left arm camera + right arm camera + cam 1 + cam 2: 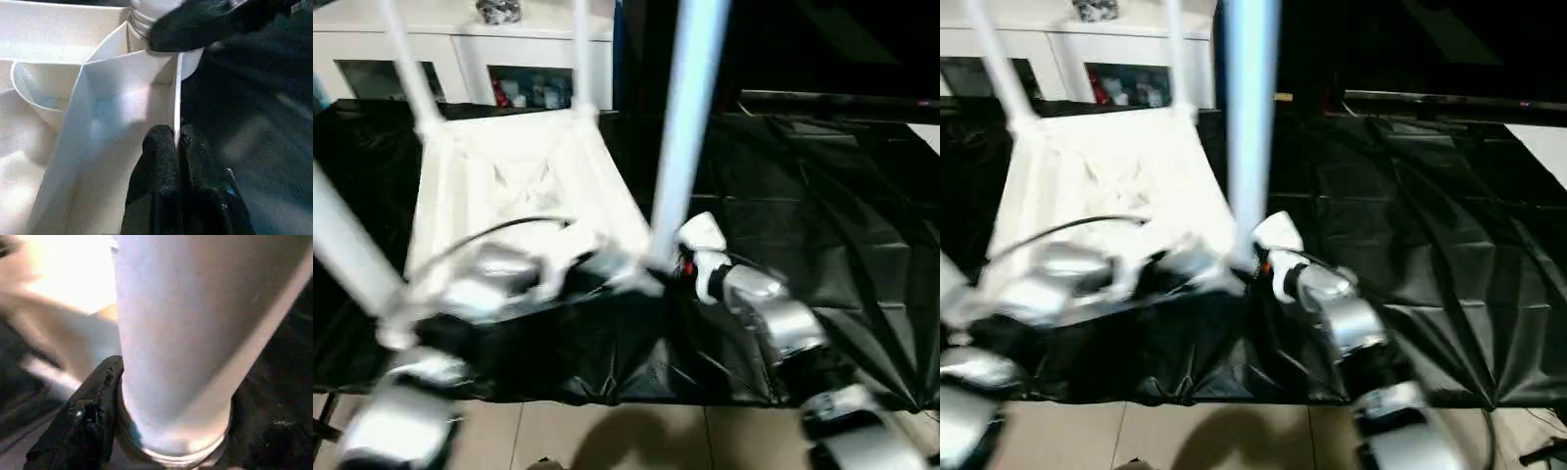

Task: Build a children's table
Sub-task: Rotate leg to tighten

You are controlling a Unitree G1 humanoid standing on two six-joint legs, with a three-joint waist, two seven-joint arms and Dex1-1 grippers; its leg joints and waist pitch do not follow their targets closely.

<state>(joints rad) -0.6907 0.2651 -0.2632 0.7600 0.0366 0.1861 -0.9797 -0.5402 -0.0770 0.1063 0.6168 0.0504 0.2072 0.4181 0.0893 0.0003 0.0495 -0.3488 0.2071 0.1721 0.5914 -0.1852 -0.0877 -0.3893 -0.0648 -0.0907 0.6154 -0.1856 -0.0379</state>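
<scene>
White tabletop (524, 186) is lying upside down; left fingers (166, 166) are pinching its rim, right fingers (93, 416) are hugging a leg (685, 127).

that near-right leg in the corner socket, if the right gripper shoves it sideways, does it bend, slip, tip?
The leg is a smooth thick tube, so it probably stays stiff and may slide in the right gripper. Long and upright, it would likely lever the tabletop. The left gripper, pinching a rib, should steady that.

Black crinkled sheet (822, 235) over the work surface, white glass-door cabinet (460, 54) behind, beige tiled floor (607, 436)
</scene>
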